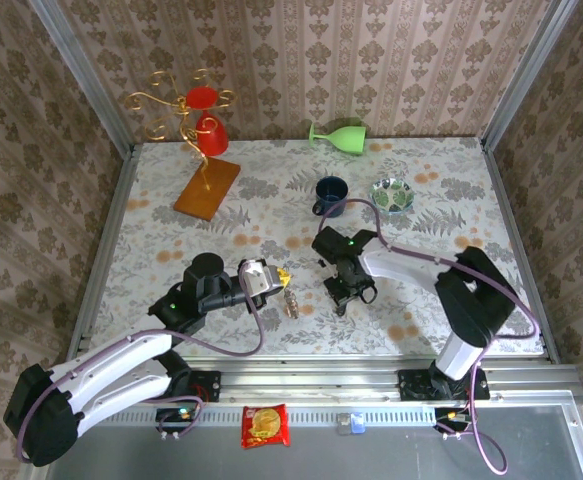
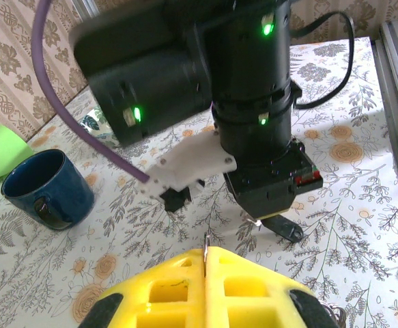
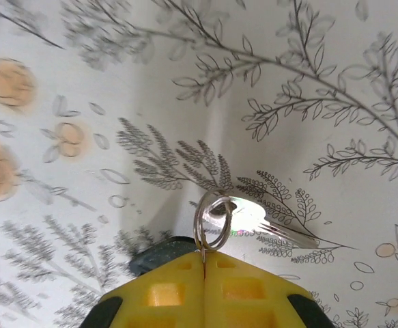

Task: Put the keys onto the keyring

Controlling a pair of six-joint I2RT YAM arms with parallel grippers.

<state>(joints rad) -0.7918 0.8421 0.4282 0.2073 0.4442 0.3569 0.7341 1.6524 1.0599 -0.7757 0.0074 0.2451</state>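
Right gripper [image 3: 204, 260] has the keyring [image 3: 197, 225] nipped tight, on the near side of the blue mug [image 1: 329, 193]!

Its yellow fingertips are pressed together on the ring's lower edge. The ring stands over the head of a silver key [image 3: 270, 231], which lies flat on the flowered table [image 1: 441, 200], blade pointing away. Near and to the left of the mug, the left gripper [image 2: 205, 254] is squeezed closed too, with a metal sliver [image 2: 205, 242] showing in the seam between its tips. I can't tell what that sliver belongs to.
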